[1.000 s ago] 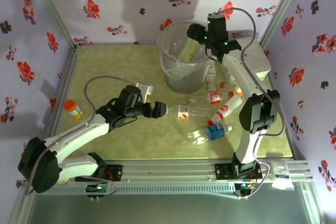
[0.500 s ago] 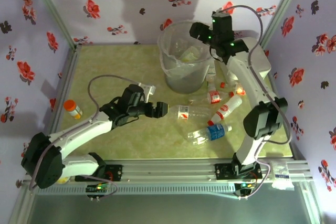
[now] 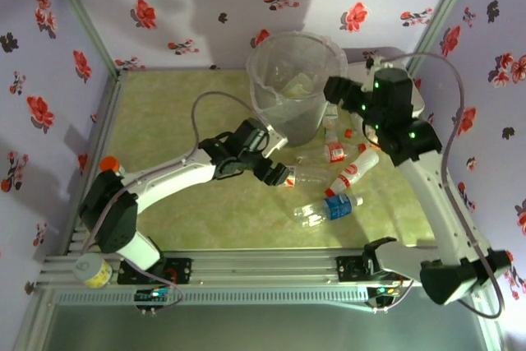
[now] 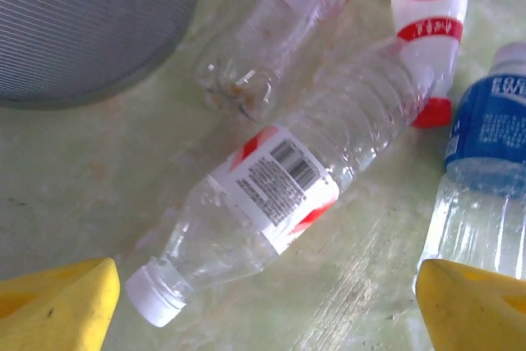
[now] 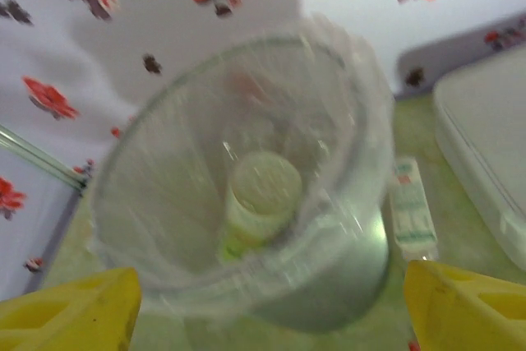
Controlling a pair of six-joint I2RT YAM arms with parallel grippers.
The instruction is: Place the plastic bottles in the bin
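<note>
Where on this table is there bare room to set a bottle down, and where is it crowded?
Bare: the table left of the bin, and the near strip along the front rail. Crowded: the plastic bottles cluster right of the bin.

table (image 3: 164,113): pale green marbled top | walls (image 3: 123,6): lilac, red-and-black flower print | orange-capped bottle (image 3: 108,164): left edge | yellow-labelled jar (image 3: 90,271): near-left corner | white lidded box (image 5: 485,137): far right
</note>
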